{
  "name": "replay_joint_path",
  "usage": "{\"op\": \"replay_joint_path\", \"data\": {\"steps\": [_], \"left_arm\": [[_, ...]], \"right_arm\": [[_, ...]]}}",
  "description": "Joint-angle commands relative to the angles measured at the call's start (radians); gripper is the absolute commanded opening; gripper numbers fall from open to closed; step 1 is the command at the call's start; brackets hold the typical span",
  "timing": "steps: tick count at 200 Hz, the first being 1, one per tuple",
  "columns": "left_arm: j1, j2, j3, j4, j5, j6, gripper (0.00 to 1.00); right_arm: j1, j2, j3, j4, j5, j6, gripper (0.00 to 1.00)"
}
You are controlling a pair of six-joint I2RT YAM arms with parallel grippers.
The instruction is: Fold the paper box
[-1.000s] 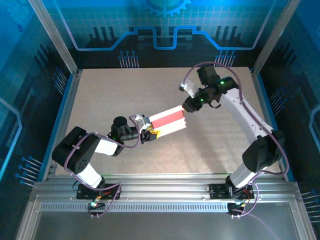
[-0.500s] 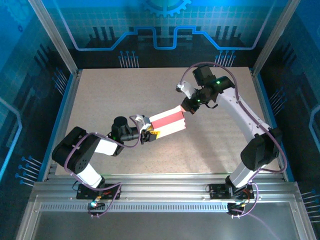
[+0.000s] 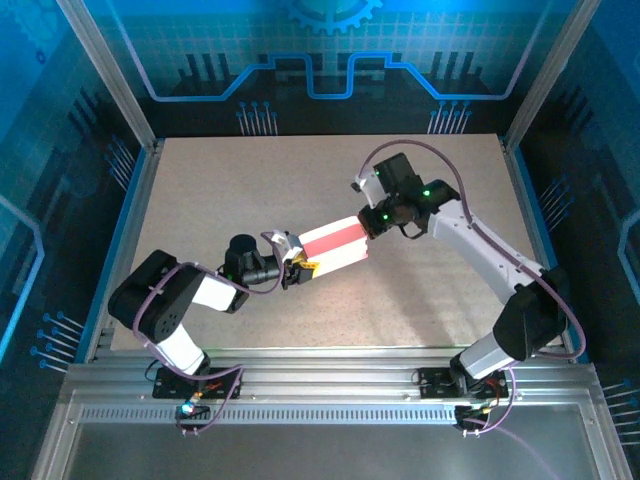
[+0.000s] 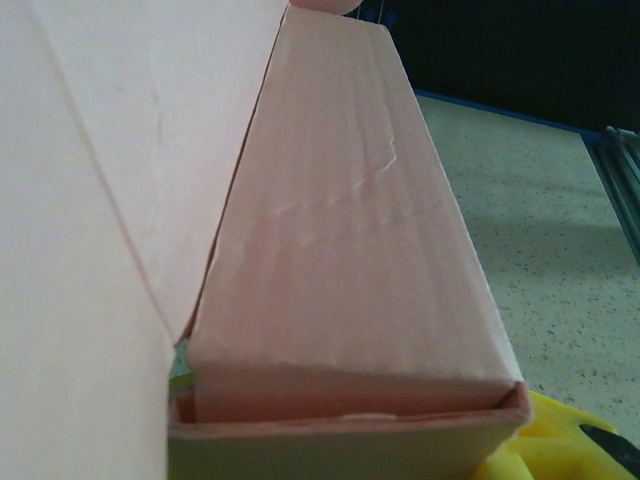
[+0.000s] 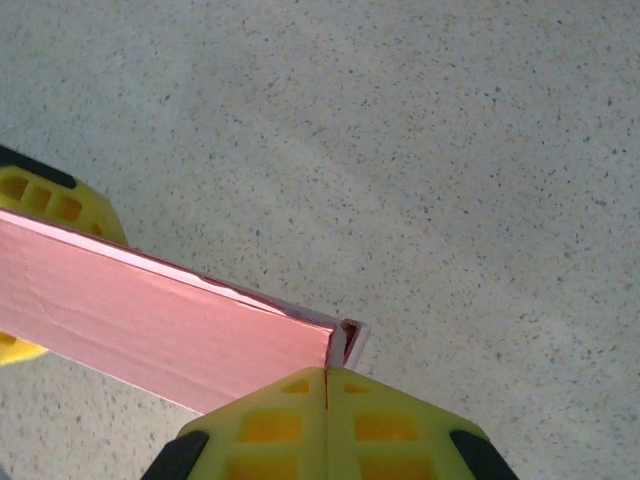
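The pink paper box (image 3: pixel 336 245) hangs above the table as a long, narrow box held between both grippers. My left gripper (image 3: pixel 297 268) grips its near-left end; in the left wrist view the box (image 4: pixel 340 260) runs away from the camera, with an open flap (image 4: pixel 90 200) standing at the left and a yellow finger (image 4: pixel 565 445) at the bottom right. My right gripper (image 3: pixel 372 224) is at the far-right end. In the right wrist view its yellow fingers (image 5: pixel 270 420) are pressed together on the thin end flap (image 5: pixel 338 345) of the box (image 5: pixel 160 320).
The speckled table (image 3: pixel 250 190) lies under the box, bounded by metal frame rails (image 3: pixel 130 200) at the sides and a slotted rail (image 3: pixel 330 375) at the near edge. In the right wrist view the left gripper's yellow fingers (image 5: pixel 45 195) show behind the box.
The right arm has swung left and down, its gripper closing in on the box's far end. The box has turned slightly and looks narrower from above. The left arm has barely moved.
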Motion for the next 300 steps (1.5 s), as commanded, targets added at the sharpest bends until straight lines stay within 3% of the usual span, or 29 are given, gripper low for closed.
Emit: {"op": "replay_joint_path", "data": {"steps": [1, 39, 79, 141, 194, 262, 300], "left_arm": [[0.004, 0.006, 0.004, 0.085, -0.022, -0.021, 0.3], [-0.003, 0.015, 0.003, 0.093, -0.03, -0.025, 0.3], [-0.003, 0.018, -0.001, 0.104, -0.019, -0.039, 0.3], [-0.003, 0.028, -0.002, 0.161, -0.012, -0.113, 0.3], [-0.003, 0.044, -0.008, 0.155, -0.018, -0.092, 0.29], [-0.003, 0.053, -0.01, 0.092, -0.004, -0.012, 0.29], [-0.003, 0.069, -0.012, 0.096, 0.004, -0.003, 0.29]], "right_arm": [[0.042, -0.036, -0.062, 0.064, 0.042, 0.115, 0.0], [0.074, -0.073, -0.135, 0.14, 0.123, 0.198, 0.0], [0.087, -0.098, -0.226, 0.224, 0.15, 0.186, 0.0], [0.097, -0.141, -0.4, 0.42, 0.123, 0.154, 0.0], [0.094, -0.164, -0.492, 0.542, 0.115, 0.126, 0.0], [0.076, -0.294, -0.476, 0.486, 0.103, 0.049, 0.56], [0.03, -0.301, -0.402, 0.445, 0.057, 0.08, 0.67]]}}
